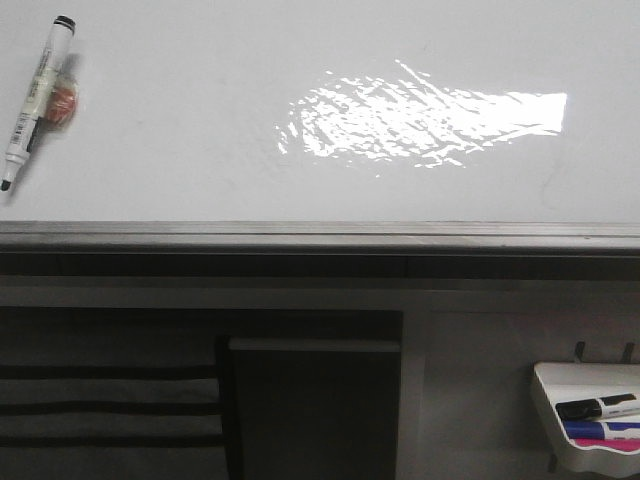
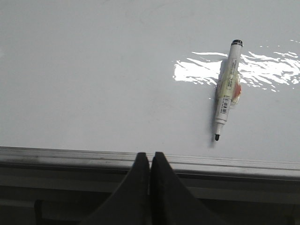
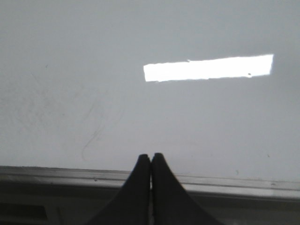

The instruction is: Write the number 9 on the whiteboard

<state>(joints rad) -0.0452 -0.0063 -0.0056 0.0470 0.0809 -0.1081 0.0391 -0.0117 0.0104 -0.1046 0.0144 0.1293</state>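
Observation:
The whiteboard (image 1: 180, 120) is a glossy white board with a glare patch and a grey metal edge strip (image 1: 320, 235). A white marker (image 1: 36, 98) with a bare black tip lies on it at the far left, beside a small orange thing (image 1: 62, 103). The marker also shows in the left wrist view (image 2: 226, 97). No number 9 shows on the board. My left gripper (image 2: 150, 155) is shut and empty over the edge strip, apart from the marker. My right gripper (image 3: 151, 155) is shut and empty over the edge strip; faint smudges mark the board (image 3: 93, 117) ahead. Neither gripper shows in the front view.
A small white marker tray (image 1: 590, 415) with black, blue and pink markers hangs at the lower right below the board. A dark frame and dark panel (image 1: 310, 400) lie under the board's edge.

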